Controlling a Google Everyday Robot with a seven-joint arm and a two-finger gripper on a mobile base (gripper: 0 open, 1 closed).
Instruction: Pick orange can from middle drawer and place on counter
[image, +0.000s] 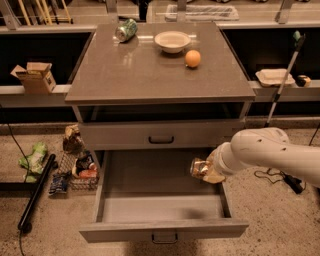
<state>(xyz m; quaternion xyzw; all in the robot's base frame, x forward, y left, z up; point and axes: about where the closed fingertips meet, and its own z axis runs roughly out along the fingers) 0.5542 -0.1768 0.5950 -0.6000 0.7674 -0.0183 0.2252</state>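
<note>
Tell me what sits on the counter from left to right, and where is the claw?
On the counter: green can → bowl → orange fruit. The claw is lower down, over the right side of the open drawer, holding the orange can.
</note>
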